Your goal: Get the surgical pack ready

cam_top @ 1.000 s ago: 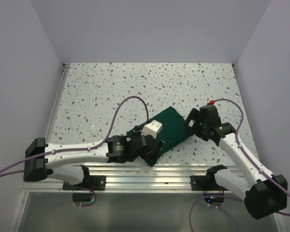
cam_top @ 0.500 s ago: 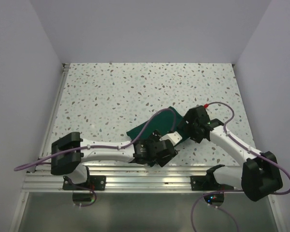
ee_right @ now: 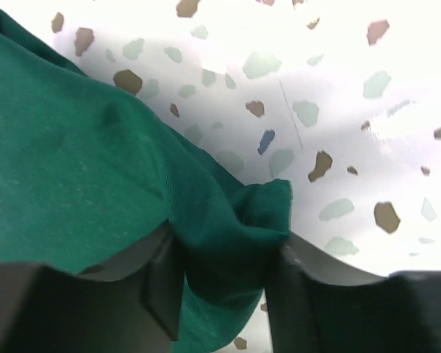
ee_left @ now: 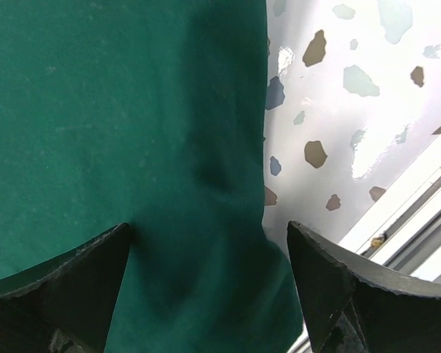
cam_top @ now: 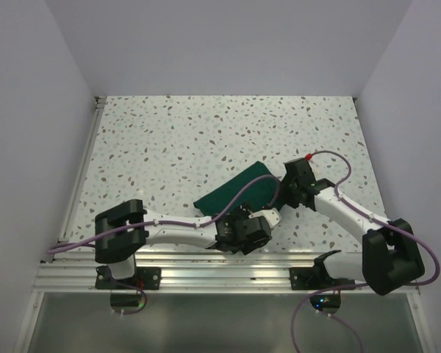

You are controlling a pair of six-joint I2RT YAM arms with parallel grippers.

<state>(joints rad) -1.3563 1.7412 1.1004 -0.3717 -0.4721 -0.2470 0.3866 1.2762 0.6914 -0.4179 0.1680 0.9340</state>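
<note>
Where surgical pack (ee_left: 95, 110) ends: strip of surface (ee_left: 338, 110), then rail (ee_left: 415, 213).
Left hand (ee_left: 207, 243): spread wide astride pack edge.
Right hand (ee_right: 224, 254): clamped on bunched pack corner.

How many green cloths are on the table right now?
1. The green cloth lies near the front edge of the table: the right tool pinches one corner, the open left tool straddles its edge. Anything beneath it is hidden.

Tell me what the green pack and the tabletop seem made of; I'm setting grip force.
The surgical pack: soft matte green fabric, apparently woven; it creases and bunches in the right gripper. The table: hard glossy white surface with coloured flecks, terrazzo-like, perhaps laminate; it shows glare.
</note>
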